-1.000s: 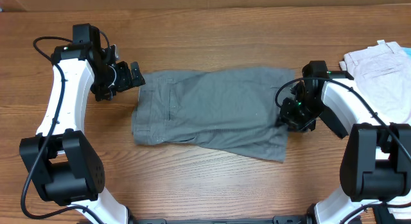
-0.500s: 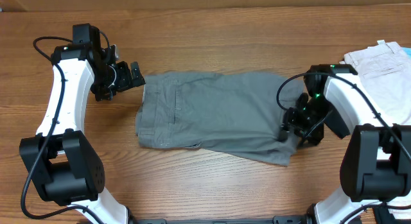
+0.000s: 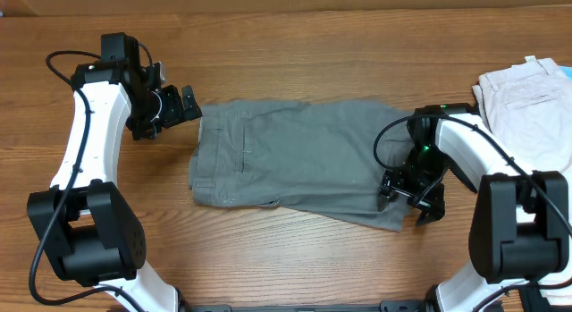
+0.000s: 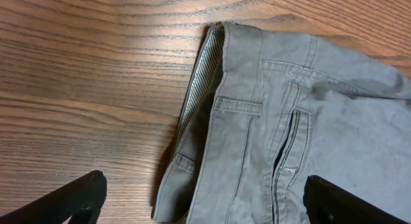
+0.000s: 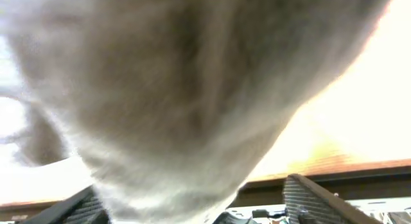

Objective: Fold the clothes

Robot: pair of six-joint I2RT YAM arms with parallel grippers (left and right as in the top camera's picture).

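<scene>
Shorts (image 3: pixel 295 151) look soft, light, floppy; pinch hem corners. Left gripper (image 3: pixel 189 106) spread; right gripper (image 3: pixel 409 200), lower right, spread over cloth.

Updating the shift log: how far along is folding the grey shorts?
Done: the grey shorts look folded lengthwise, leg over leg. In hand: right end effector open at the hem; left end effector open beside the waistband. Left: the crosswise fold, apparently.

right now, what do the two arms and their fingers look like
The left arm and right arm match: white curved shells, black joints and bases, thin black cables looping alongside. Small green lights glow at the right wrist. The fingers are black, flat and angular.
</scene>
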